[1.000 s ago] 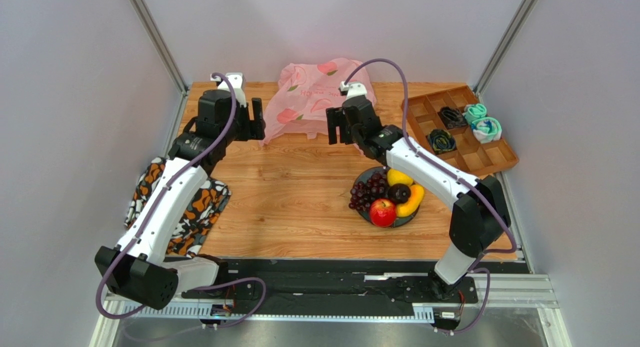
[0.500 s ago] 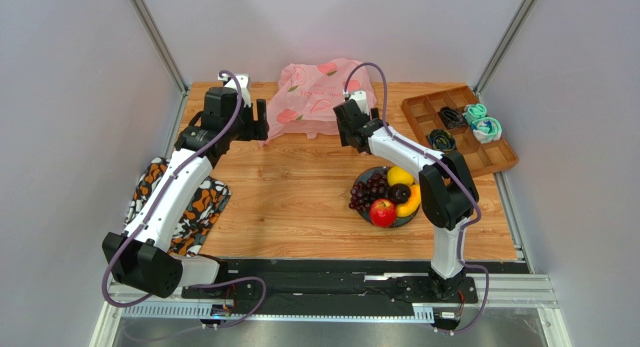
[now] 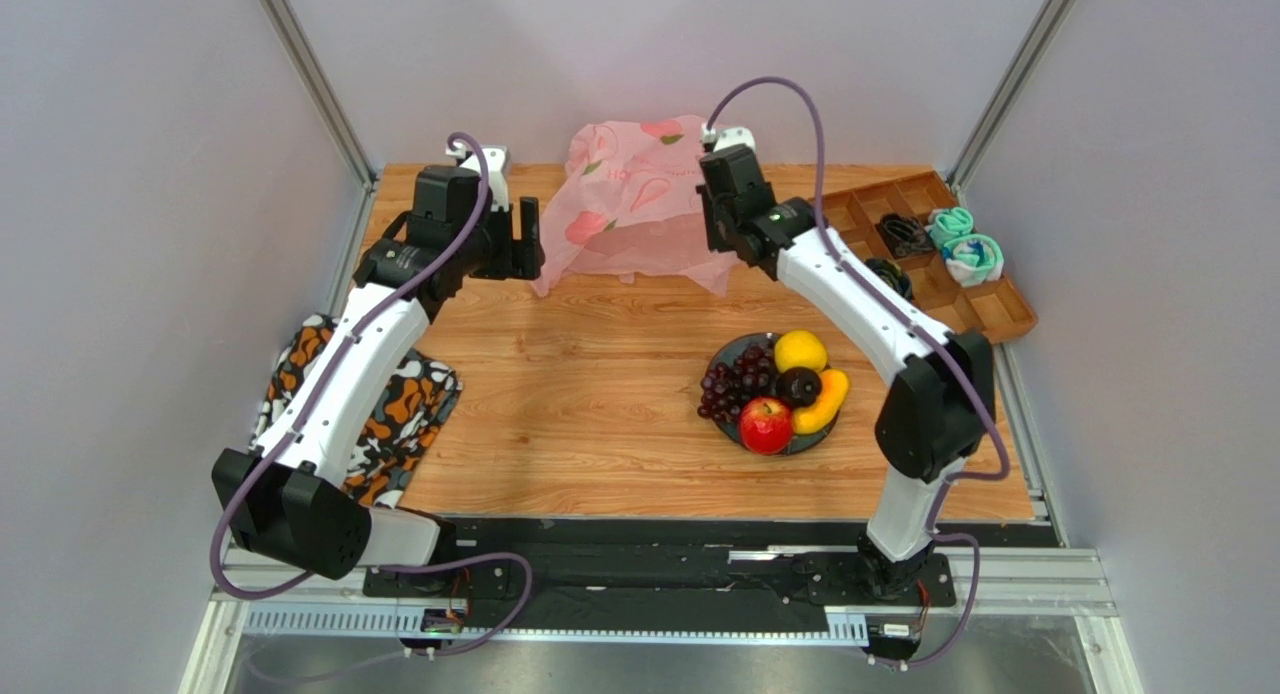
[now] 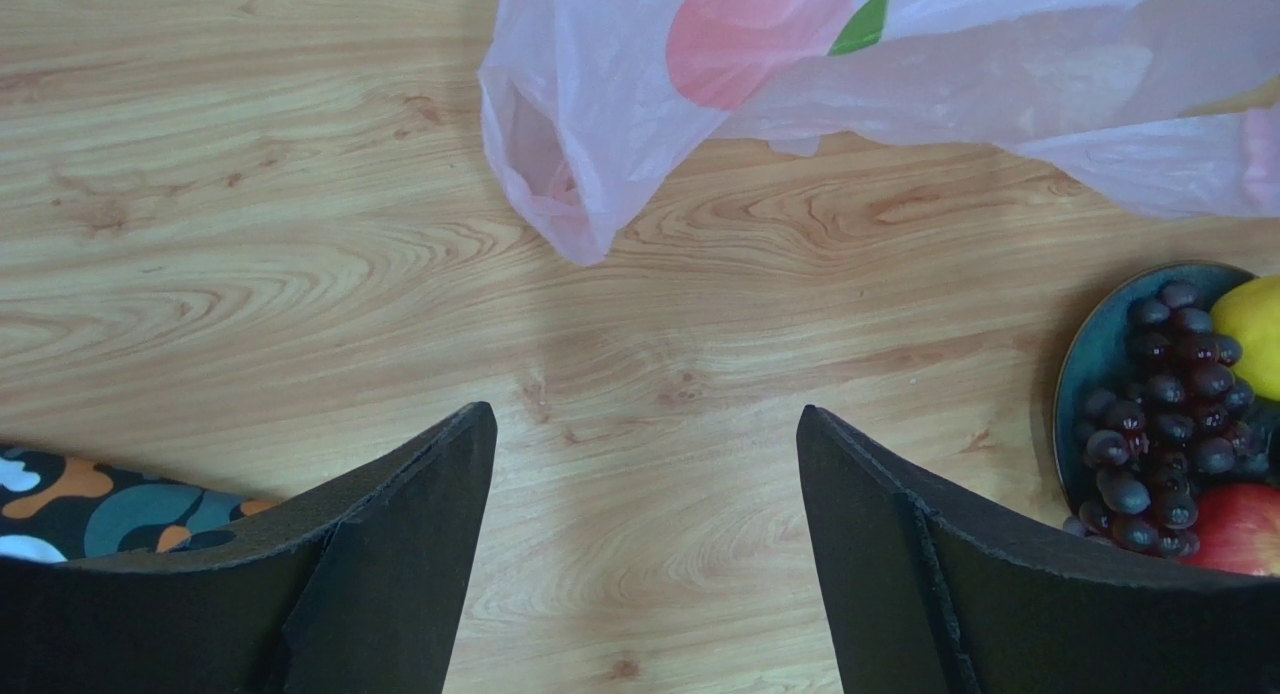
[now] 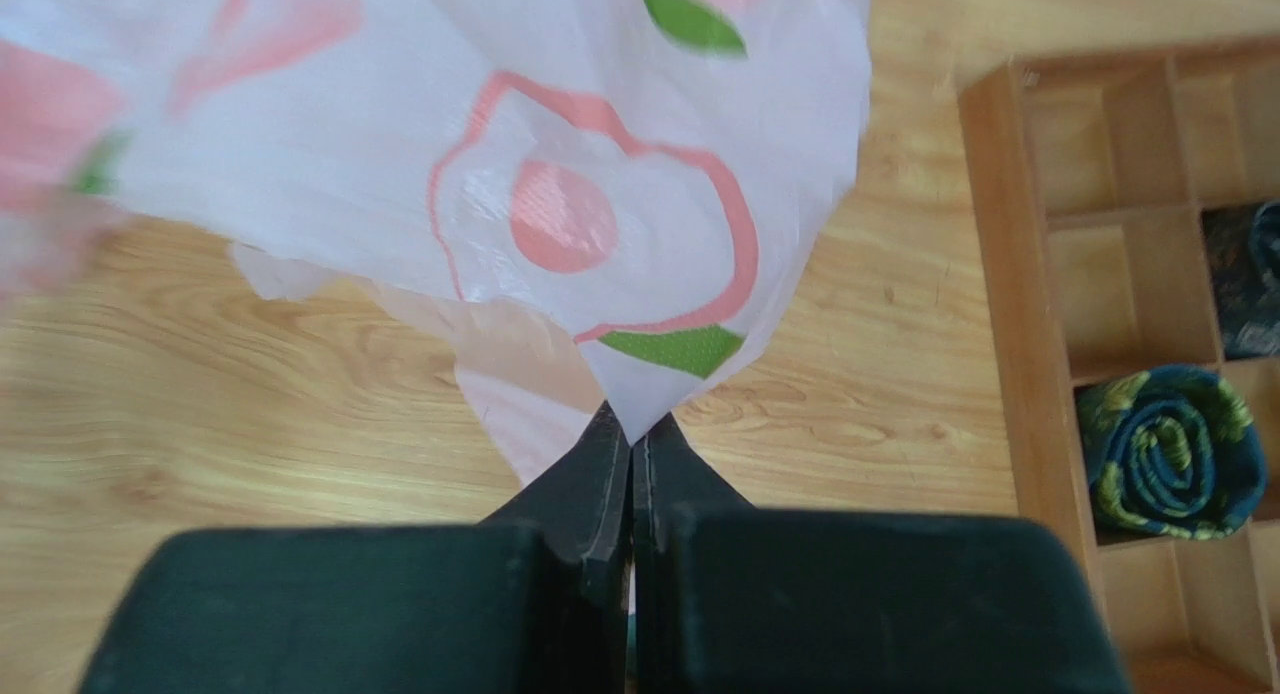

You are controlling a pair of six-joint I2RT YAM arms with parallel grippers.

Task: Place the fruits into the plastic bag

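Note:
The pink plastic bag [image 3: 631, 199] with peach prints lies at the back of the table, its right side raised. My right gripper [image 3: 721, 232] is shut on a corner of the bag [image 5: 601, 199], with the film pinched between the fingertips [image 5: 631, 424]. My left gripper [image 3: 526, 253] hangs open at the bag's left edge [image 4: 556, 154], and only bare wood shows between its jaws [image 4: 643, 412]. On a dark plate [image 3: 819, 442] lie the fruits: a red apple [image 3: 765, 424], a yellow citrus [image 3: 800, 349], a banana [image 3: 828, 400], a dark plum [image 3: 796, 385] and grapes [image 3: 733, 382].
A wooden compartment tray [image 3: 992, 312] at the back right holds teal and black coiled bundles [image 3: 962, 244]; the same tray [image 5: 1022, 274] is just right of my right gripper. An orange-black patterned cloth [image 3: 391, 409] hangs over the table's left edge.
My right gripper went from open to shut on the bag's right side and rose toward the back, pulling the film up. The left gripper edged slightly toward the bag and stayed open.

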